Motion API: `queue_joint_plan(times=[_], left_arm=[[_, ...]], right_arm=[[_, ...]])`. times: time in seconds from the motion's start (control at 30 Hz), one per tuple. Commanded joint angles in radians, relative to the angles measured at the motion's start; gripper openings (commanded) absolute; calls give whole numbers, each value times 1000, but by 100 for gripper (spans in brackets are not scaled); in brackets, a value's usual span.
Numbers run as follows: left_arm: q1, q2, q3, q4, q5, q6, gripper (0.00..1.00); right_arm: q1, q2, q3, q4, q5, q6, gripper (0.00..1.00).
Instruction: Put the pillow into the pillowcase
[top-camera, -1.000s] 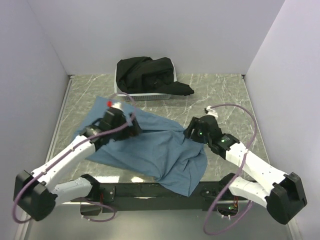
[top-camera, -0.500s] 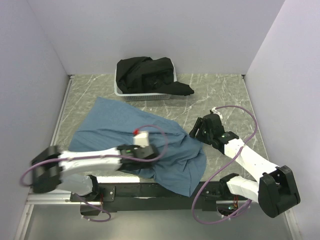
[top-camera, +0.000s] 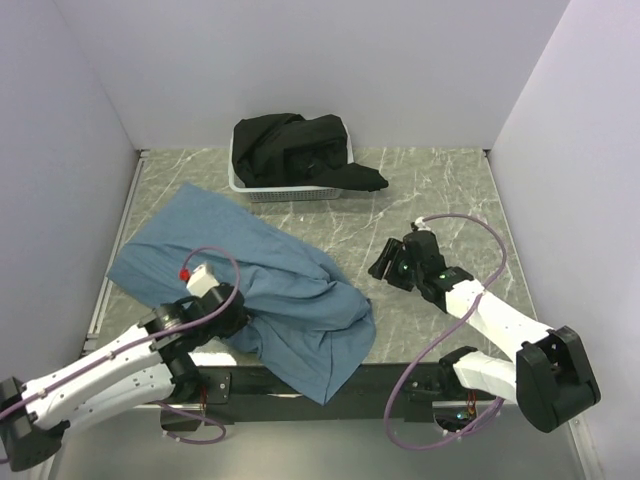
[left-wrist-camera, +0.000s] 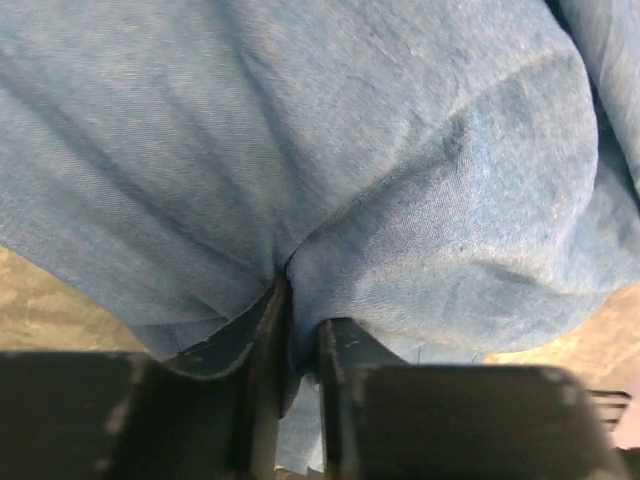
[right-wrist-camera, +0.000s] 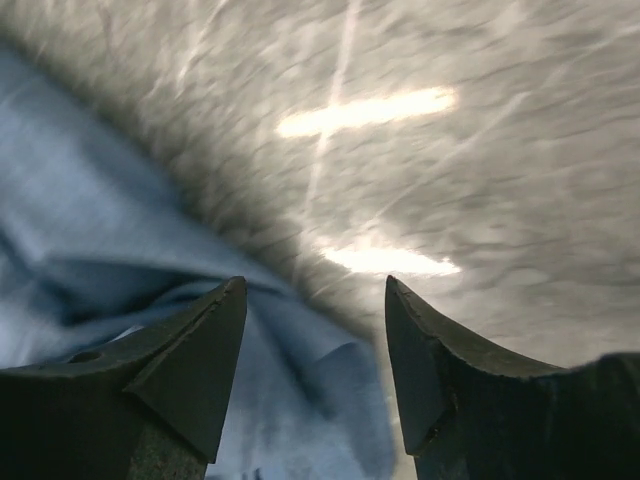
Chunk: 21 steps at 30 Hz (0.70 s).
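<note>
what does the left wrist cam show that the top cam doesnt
Only the left wrist view: the left gripper shut on a pinched fold of the pillowcase, with creases running into the pinch.
Only the top view: the white basket holding the black cloth, the right gripper beside the pillowcase's right edge, and the fabric's near corner draping over the near edge of the table.
Both: the blue pillowcase lying on the marbled table.

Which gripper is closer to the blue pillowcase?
Left. The left gripper is shut on a fold of the pillowcase; the right gripper is open, holding nothing, beside its right edge.
</note>
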Motion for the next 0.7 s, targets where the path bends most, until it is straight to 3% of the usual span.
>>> queue_joint_plan(times=[0.0, 0.03, 0.07, 0.1, 0.17, 0.27, 0.33, 0.53, 0.67], left_arm=[[8, 89, 86, 7, -6, 83, 28], [8, 101, 97, 8, -3, 101, 34], [8, 107, 123, 13, 0, 144, 51], [9, 115, 141, 6, -1, 167, 59], [6, 139, 205, -8, 8, 239, 72], [-26, 175, 294, -33, 6, 323, 83], [-70, 236, 345, -67, -24, 345, 83], [-426, 553, 589, -194, -175, 313, 81], [-549, 731, 635, -119, -121, 348, 76]], right_arm=[[59, -4, -22, 61, -15, 39, 62], [70, -7, -51, 92, -17, 62, 61], [73, -5, -66, 113, -36, 74, 61], [72, 7, -77, 126, -49, 85, 58], [82, 25, -94, 157, -60, 108, 56], [86, 51, -112, 179, -50, 133, 54], [86, 47, -134, 182, -50, 153, 54], [86, 21, -149, 205, -55, 162, 55], [86, 18, -160, 205, -43, 160, 55]])
